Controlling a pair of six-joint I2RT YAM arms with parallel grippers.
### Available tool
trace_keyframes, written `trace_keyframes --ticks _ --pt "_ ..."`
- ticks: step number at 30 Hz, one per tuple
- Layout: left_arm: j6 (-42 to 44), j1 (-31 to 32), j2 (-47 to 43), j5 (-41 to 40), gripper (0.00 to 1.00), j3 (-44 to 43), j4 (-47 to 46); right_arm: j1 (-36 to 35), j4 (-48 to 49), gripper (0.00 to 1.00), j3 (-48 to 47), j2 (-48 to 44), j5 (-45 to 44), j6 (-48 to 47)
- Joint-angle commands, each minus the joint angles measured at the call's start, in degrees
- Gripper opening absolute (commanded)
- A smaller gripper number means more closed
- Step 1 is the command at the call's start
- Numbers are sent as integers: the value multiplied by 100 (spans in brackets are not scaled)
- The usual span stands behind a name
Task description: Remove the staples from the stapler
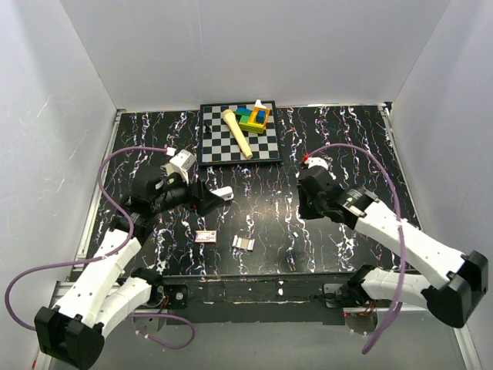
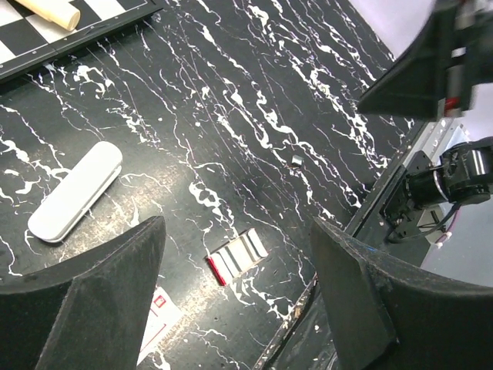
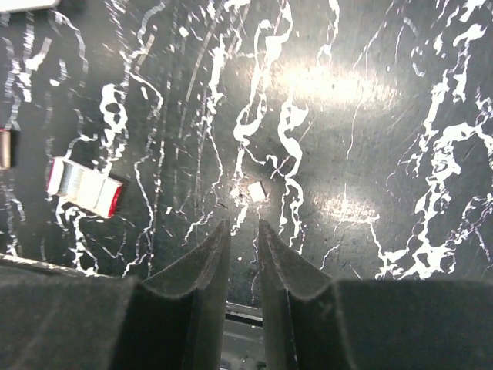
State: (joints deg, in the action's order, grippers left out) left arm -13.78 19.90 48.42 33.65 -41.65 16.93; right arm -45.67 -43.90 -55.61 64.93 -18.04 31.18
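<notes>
Closest to the left wrist camera, the left gripper was seen with its two black fingers spread wide apart and nothing held between them. Framed in that gap, at the lower centre of the view, the staples were seen lying flat on the black marbled table, a short silvery strip with a red edge. The white stapler was found at the left of the frame, well apart from the staples, and a red-and-white box was partly hidden by the left-hand finger. In the right wrist view, the right gripper was seen with only a narrow slit between its fingers, gripping nothing. A tiny silvery fragment lay just above its tips. In the top view, a chessboard carrying a wooden roller and coloured blocks was seen at the upper centre.
</notes>
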Motion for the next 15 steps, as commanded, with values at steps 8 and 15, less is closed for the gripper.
trace_keyframes --ticks 8,15 --pt "727 23 1335 -139 75 -721 267 -21 -146 36 68 -735 292 -499" --pt "1569 163 2310 -455 74 -1345 504 -47 329 37 402 -692 1003 -561"
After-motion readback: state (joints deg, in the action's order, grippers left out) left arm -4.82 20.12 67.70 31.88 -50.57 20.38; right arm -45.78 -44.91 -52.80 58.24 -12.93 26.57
